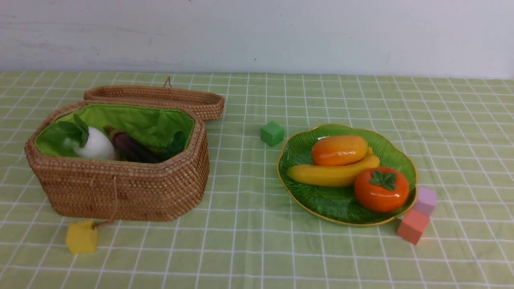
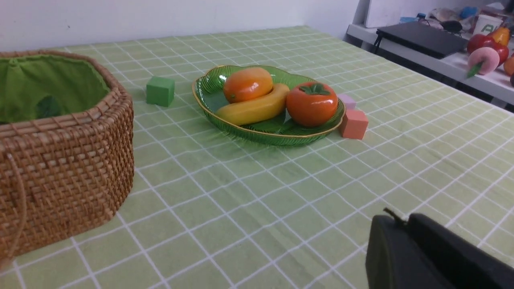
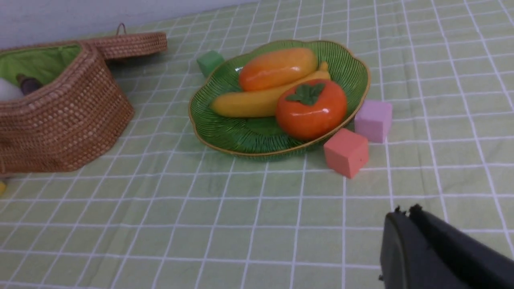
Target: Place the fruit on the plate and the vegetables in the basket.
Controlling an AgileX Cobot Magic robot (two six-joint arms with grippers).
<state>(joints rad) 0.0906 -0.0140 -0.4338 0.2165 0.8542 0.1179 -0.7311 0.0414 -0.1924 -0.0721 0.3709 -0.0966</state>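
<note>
On the green leaf-shaped plate (image 1: pixel 309 200) lie the fruit: a mango (image 1: pixel 339 150), a banana (image 1: pixel 331 173) and a persimmon (image 1: pixel 381 189). The wicker basket (image 1: pixel 120 188), lid laid open behind it, holds vegetables: a white radish (image 1: pixel 96 146) and a dark purple eggplant (image 1: pixel 130 147) show above its rim. Neither arm shows in the front view. My left gripper (image 2: pixel 403 220) hangs shut and empty over bare cloth, well short of the plate (image 2: pixel 209 86). My right gripper (image 3: pixel 405 212) is also shut and empty, high above the table, well short of the pink cube (image 3: pixel 347 151).
Foam cubes lie on the checked green cloth: green (image 1: pixel 272 133) behind the plate, lilac (image 1: pixel 425 200) and pink (image 1: pixel 413 226) at its right edge, yellow (image 1: pixel 81 237) in front of the basket. A side shelf with clutter (image 2: pixel 461 40) stands beyond the table.
</note>
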